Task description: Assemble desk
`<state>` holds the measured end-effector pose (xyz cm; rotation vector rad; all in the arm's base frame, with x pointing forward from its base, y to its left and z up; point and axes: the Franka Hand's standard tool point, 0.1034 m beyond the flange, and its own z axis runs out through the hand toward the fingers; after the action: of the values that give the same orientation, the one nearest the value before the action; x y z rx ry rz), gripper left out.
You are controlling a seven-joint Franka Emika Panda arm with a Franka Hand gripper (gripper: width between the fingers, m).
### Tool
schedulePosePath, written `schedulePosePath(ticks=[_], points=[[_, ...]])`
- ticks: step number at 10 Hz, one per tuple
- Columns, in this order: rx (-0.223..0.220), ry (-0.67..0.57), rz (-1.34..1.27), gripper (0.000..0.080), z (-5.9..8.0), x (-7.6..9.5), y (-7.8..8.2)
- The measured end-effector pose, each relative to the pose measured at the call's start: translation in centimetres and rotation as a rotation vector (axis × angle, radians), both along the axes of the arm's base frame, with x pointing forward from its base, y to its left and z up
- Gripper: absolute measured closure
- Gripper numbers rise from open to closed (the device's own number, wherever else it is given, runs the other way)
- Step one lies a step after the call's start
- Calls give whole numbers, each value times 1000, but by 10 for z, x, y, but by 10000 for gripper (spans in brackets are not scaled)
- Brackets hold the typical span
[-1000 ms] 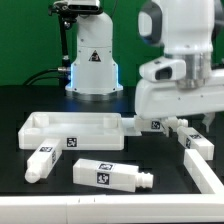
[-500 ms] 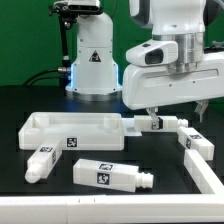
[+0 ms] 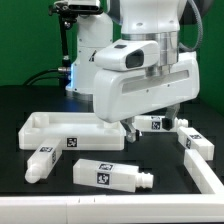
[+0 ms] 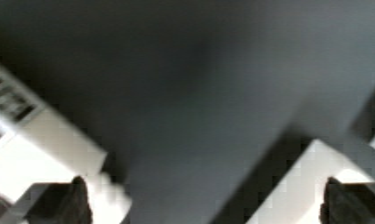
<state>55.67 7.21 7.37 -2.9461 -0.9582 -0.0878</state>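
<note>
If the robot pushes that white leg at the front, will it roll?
Probably not: the front leg has flat square sides, so it should slide on the table, not roll. It looks like stiff plastic, so likely won't bend. Lying flat, it seems unlikely to tip.

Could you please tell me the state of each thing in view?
tabletop: flat, rim up, no legs fitted.
nearest leg: lying loose.
leg at exterior view's left: lying loose.
leg at exterior view's right: lying loose.
leg under the arm: lying, partly hidden.
gripper: open, empty.
</note>
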Motion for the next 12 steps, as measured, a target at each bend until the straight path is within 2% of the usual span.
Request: schedulePosePath(ticks=[1, 2, 4, 5, 6, 7, 9, 12], points=[[6, -30, -30, 151, 4, -6, 10], [4, -19, -21, 151, 2, -13, 9], [4, -18, -20, 151, 0, -12, 6], [-6, -21, 76, 151, -5, -4, -6], [-16, -10, 146, 151, -1, 14, -20], [-21, -25, 219, 151, -2, 31, -27], [-33, -56, 380, 151, -19, 33, -40], [-30, -50, 347, 151, -19, 33, -40]])
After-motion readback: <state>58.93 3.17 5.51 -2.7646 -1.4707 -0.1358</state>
